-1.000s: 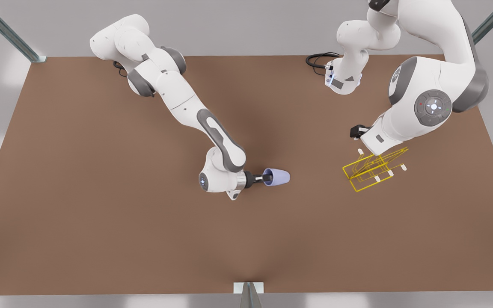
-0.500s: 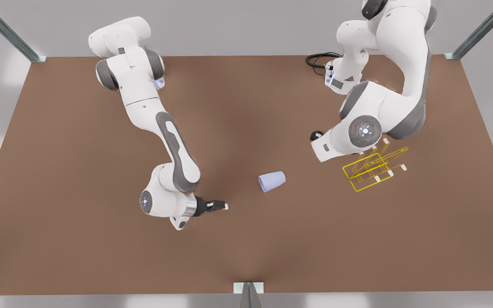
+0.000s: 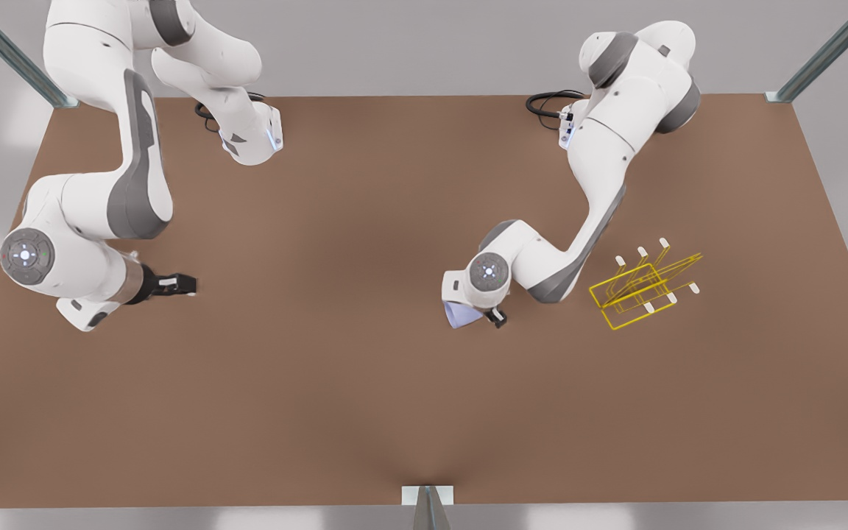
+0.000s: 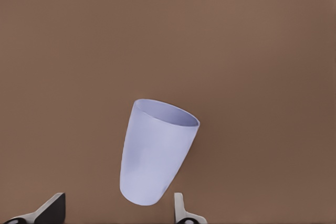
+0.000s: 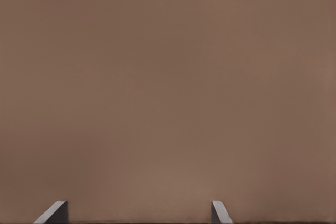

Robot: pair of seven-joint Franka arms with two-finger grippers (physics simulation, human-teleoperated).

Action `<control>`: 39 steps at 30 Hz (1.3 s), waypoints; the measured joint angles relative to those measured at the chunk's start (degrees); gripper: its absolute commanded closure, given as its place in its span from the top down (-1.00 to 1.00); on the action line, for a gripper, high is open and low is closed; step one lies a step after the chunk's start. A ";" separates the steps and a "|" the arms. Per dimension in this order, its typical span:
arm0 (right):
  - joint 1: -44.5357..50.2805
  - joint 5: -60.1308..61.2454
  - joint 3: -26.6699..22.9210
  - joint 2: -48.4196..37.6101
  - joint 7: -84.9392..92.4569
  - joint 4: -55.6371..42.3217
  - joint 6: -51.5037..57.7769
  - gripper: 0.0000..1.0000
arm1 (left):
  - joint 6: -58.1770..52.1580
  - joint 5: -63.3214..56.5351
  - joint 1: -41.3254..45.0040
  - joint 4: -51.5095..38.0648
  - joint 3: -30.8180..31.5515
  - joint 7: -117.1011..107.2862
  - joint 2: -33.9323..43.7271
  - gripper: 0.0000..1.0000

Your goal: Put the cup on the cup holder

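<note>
1. The cup (image 3: pixel 461 316) lies on its side on the brown tabletop (image 3: pixel 365 412), near the middle, partly hidden under the wrist of the arm on the front view's right.
2. In the left wrist view the cup (image 4: pixel 155 153) shows its open mouth; what can be seen of the inside looks empty, though the angle is shallow.
3. The left pincer (image 4: pixel 118 211) hovers over the cup with its fingers spread apart, one on each side of the cup's narrow base, apparently not touching it.
4. The cup holder (image 3: pixel 641 291) stands on the tabletop, well apart from the cup toward the front view's right, with nothing on its white-capped prongs.
5. The right pincer (image 3: pixel 182 283) waits over bare tabletop at the front view's left, its fingers (image 5: pixel 52 212) apart and holding nothing.
</note>
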State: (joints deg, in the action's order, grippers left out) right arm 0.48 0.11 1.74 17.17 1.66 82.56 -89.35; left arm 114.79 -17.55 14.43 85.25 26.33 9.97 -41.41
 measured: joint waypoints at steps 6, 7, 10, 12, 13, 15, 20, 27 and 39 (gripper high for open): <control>-1.77 -1.77 -0.06 0.32 -2.66 -1.46 3.13 1.00 | 6.69 -0.55 -6.34 6.50 5.93 5.64 0.37 1.00; -2.07 -1.83 -0.07 0.31 -3.02 -1.48 3.42 1.00 | 7.28 -0.58 -6.57 6.73 6.13 6.46 0.28 1.00; -3.34 -1.90 -0.03 0.30 -3.98 -1.50 4.06 1.00 | 8.57 -0.65 -6.62 6.94 6.32 8.66 -0.10 1.00; -3.39 -1.96 0.00 0.30 -4.54 -1.50 4.34 1.00 | 9.13 -0.73 -6.46 6.96 6.34 9.97 -0.68 1.00; -3.44 -1.96 0.01 0.32 -4.80 -1.94 4.45 1.00 | 9.34 -0.81 -6.21 6.97 6.34 10.58 -1.17 1.00; -3.53 -1.87 0.00 0.36 -5.28 -2.72 4.62 1.00 | 9.69 -0.97 -5.72 6.97 6.35 11.71 -2.02 1.00; -3.81 -1.90 0.01 0.35 -6.26 -3.02 5.18 1.00 | 10.37 -2.80 -5.26 6.86 6.33 14.04 -3.58 1.00; -4.47 -2.41 -0.01 0.30 -7.27 -3.08 6.09 1.00 | 11.80 -5.67 -4.90 6.78 6.18 16.27 -5.81 1.00; -4.52 -2.61 -0.04 0.30 -8.32 -3.13 6.48 1.00 | 14.25 -6.50 -4.65 6.88 4.56 18.29 -7.88 0.83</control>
State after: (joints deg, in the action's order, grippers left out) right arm -4.04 -2.50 1.71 17.47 -6.66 79.43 -82.88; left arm 129.04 -24.05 9.78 92.13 30.88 28.25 -49.29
